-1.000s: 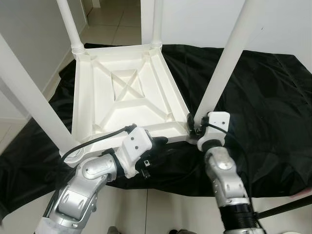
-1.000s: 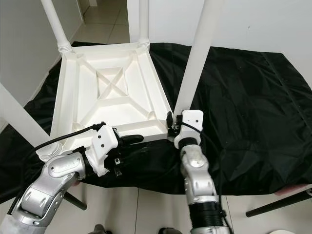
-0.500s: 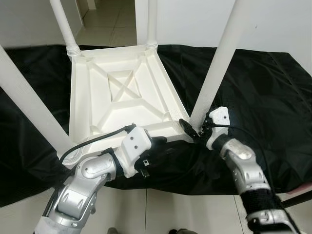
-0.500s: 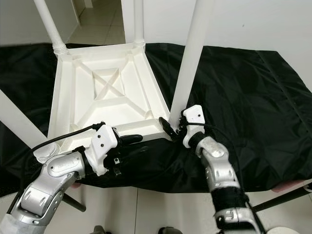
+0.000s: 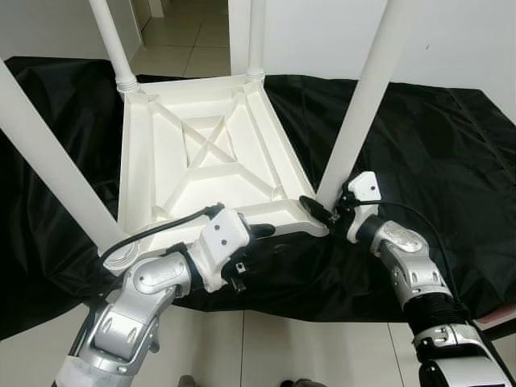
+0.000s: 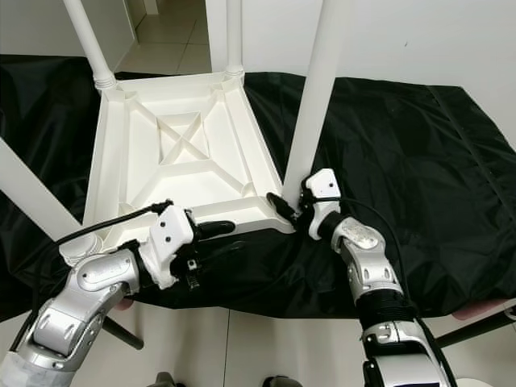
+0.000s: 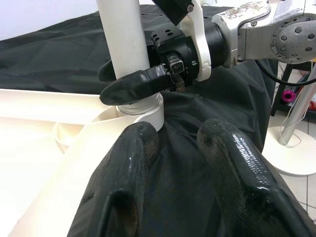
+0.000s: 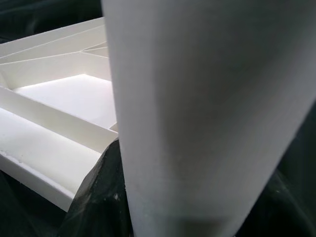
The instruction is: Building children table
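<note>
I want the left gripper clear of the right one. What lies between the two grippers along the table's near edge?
Bare table rim and black cloth lie between left gripper and right gripper, seen in the left wrist view.

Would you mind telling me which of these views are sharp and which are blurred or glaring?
Eye views: sharp and evenly lit, with the white table bright against the black cloth. Left wrist view: the left tool's fingers are close, soft and glossy with highlights, while the right tool at the table leg is crisp. Right wrist view: the leg is very close and blurred.
</note>
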`<state>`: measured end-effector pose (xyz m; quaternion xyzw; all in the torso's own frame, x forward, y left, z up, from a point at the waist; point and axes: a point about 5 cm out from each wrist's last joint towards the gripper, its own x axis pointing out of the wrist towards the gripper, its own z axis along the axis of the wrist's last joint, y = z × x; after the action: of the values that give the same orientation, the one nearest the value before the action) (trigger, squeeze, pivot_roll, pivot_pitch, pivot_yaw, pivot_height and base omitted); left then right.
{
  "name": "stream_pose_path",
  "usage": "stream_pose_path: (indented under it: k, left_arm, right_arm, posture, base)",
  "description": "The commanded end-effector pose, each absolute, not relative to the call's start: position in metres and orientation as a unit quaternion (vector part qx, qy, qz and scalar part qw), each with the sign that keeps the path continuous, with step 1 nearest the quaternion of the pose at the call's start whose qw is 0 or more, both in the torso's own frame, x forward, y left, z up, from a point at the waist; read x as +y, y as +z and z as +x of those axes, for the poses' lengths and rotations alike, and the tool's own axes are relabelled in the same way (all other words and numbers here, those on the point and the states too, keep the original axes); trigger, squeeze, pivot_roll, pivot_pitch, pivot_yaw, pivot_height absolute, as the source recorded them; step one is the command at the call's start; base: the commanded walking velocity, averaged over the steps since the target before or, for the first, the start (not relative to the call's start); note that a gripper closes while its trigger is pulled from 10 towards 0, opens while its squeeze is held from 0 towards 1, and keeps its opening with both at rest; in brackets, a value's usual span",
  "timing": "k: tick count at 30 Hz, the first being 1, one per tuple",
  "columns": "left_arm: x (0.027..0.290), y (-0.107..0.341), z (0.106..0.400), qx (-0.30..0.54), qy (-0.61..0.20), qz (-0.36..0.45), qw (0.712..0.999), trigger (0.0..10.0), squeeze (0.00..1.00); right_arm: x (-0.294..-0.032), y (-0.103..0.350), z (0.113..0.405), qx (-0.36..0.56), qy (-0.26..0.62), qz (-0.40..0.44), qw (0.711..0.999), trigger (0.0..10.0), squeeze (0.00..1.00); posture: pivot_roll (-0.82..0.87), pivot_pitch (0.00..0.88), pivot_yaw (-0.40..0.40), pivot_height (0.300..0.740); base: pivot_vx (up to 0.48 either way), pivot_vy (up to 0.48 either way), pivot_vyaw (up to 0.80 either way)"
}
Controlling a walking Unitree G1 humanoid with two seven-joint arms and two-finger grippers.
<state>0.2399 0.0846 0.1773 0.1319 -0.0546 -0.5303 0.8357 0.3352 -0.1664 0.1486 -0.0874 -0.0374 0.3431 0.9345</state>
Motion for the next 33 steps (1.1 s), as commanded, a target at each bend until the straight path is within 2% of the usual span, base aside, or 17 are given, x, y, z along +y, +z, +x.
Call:
stream_pose_path:
  k: [1,2,9,13,18,20,21,23,29,30,33]
  left_arm:
    - [0.087,0.177,0.242,-0.054,-0.52,0.134,0.842,10.0,0.0]
    - [0.087,0.177,0.242,-0.055,-0.519,0.134,0.842,10.0,0.0]
    - [0.087,0.177,0.243,-0.055,-0.52,0.134,0.842,10.0,0.0]
    - [0.086,0.176,0.243,-0.056,-0.519,0.133,0.843,10.0,0.0]
    - [0.087,0.175,0.243,-0.055,-0.515,0.131,0.845,10.0,0.0]
    - [0.087,0.175,0.243,-0.054,-0.514,0.13,0.846,10.0,0.0]
    - [0.087,0.175,0.243,-0.054,-0.514,0.13,0.846,10.0,0.0]
    - [0.086,0.174,0.243,-0.054,-0.512,0.128,0.848,10.0,0.0]
    - [0.085,0.174,0.243,-0.055,-0.51,0.128,0.849,10.0,0.0]
    - [0.085,0.174,0.242,-0.055,-0.511,0.127,0.849,10.0,0.0]
    - [0.084,0.173,0.242,-0.055,-0.512,0.126,0.848,10.0,0.0]
  right_arm:
    - [-0.163,0.141,0.332,-0.026,0.354,-0.09,0.931,6.6,0.0]
    - [-0.163,0.138,0.33,-0.023,0.352,-0.077,0.933,10.0,0.0]
    - [-0.163,0.14,0.333,-0.026,0.309,-0.071,0.948,10.0,0.0]
    - [-0.164,0.14,0.334,-0.025,0.226,-0.06,0.972,10.0,0.0]
    - [-0.153,0.139,0.324,-0.024,0.145,-0.015,0.989,10.0,0.0]
    - [-0.143,0.135,0.317,-0.017,0.079,-0.004,0.997,10.0,0.0]
    - [-0.143,0.135,0.317,-0.017,0.079,-0.004,0.997,10.0,0.0]
    - [-0.125,0.131,0.307,-0.022,0.023,0.008,0.999,10.0,0.0]
    - [-0.115,0.131,0.302,-0.023,-0.004,0.024,0.999,10.0,0.0]
    - [-0.112,0.133,0.3,-0.031,0.01,0.034,0.999,10.0,1.0]
    - [-0.117,0.14,0.297,-0.058,0.009,0.019,0.998,10.0,1.0]
  posture:
    - [-0.02,0.072,0.025,0.74]
    - [-0.02,0.074,0.025,0.74]
    - [-0.03,0.081,0.023,0.74]
    - [-0.03,0.09,0.017,0.74]
    - [-0.03,0.092,0.012,0.74]
    - [-0.03,0.097,0.011,0.74]
    - [-0.03,0.097,0.011,0.74]
    - [-0.04,0.101,0.009,0.74]
    - [-0.04,0.101,0.008,0.74]
    - [-0.04,0.103,0.008,0.74]
    - [-0.04,0.105,0.007,0.74]
  base:
    - [0.0,0.0,0.0]
    - [0.0,0.0,0.0]
    - [0.0,0.0,0.0]
    - [0.0,0.0,0.0]
    - [0.0,0.0,0.0]
    - [0.0,0.0,0.0]
    - [0.0,0.0,0.0]
    - [0.0,0.0,0.0]
    - [0.0,0.0,0.0]
    - [0.0,0.0,0.0]
    - [0.0,0.0,0.0]
